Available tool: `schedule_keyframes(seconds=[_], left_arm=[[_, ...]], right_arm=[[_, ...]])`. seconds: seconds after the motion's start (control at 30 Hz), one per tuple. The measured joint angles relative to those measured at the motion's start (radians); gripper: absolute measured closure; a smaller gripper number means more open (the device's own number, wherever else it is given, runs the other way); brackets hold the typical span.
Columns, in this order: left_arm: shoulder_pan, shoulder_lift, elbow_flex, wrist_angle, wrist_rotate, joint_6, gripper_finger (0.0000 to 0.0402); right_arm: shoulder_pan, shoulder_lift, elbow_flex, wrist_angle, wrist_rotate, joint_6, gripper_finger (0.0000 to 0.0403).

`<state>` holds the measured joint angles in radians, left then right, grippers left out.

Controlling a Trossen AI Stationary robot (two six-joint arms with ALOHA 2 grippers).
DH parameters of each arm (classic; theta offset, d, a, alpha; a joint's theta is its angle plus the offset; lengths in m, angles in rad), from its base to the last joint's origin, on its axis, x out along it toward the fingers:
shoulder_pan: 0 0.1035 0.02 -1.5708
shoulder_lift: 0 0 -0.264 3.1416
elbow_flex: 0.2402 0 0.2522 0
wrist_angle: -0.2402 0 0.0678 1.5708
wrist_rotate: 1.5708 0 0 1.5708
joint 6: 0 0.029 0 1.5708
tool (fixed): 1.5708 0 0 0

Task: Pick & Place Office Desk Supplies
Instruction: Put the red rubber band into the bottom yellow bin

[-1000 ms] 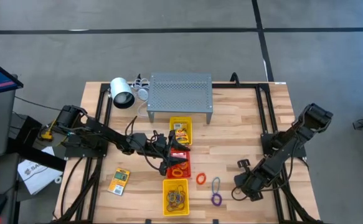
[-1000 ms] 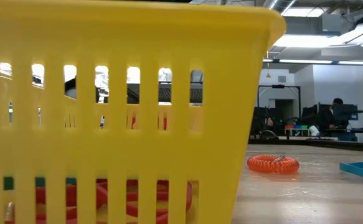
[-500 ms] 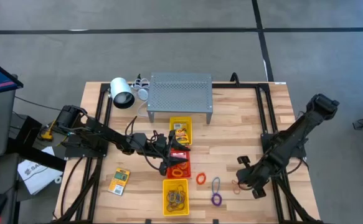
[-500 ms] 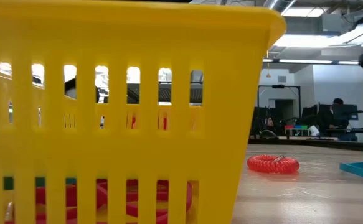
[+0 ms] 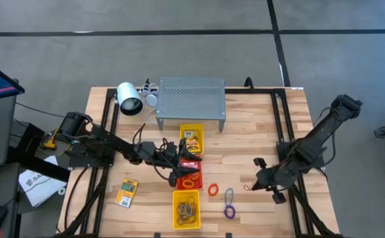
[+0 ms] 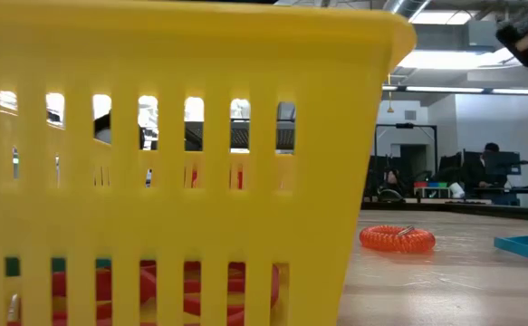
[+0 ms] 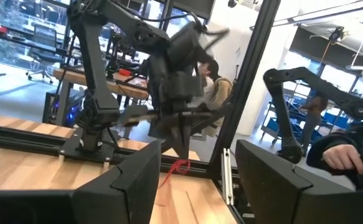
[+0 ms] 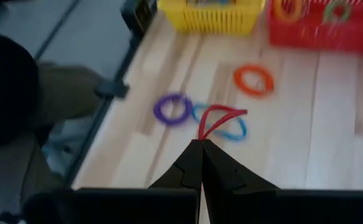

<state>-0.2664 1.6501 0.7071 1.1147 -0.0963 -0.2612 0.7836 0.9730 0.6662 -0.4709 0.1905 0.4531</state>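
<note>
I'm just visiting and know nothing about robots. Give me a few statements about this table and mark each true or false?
1. The right hand is pinching a red rubber band. True.
2. The purple ring lies inside the red tray. False: it lies on the bare table.
3. The left hand is at the red tray. True.
4. The card packet sits in a yellow tray. False: it lies on the table, apart from the trays.

In the low view the yellow tray [image 6: 182,163] fills most of the frame, cut off at the left and bottom edges; the red items behind its slots are too broken up to identify; the blue loop [image 6: 526,244] right of it runs off the edge.
</note>
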Motion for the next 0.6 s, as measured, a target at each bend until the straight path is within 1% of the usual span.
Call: schedule_keyframes(seconds=[0.23, 0.6], left_arm=[[-0.005, 0.000, 0.000, 0.000, 0.000, -0.042, 0.0197], [-0.026, 0.000, 0.000, 0.000, -0.009, -0.056, 0.0197]], right_arm=[[-0.053, -0.069, 0.000, 0.097, 0.021, -0.115, 0.0403], [-0.188, -0.077, 0.000, 0.384, 0.021, -0.409, 0.0403]])
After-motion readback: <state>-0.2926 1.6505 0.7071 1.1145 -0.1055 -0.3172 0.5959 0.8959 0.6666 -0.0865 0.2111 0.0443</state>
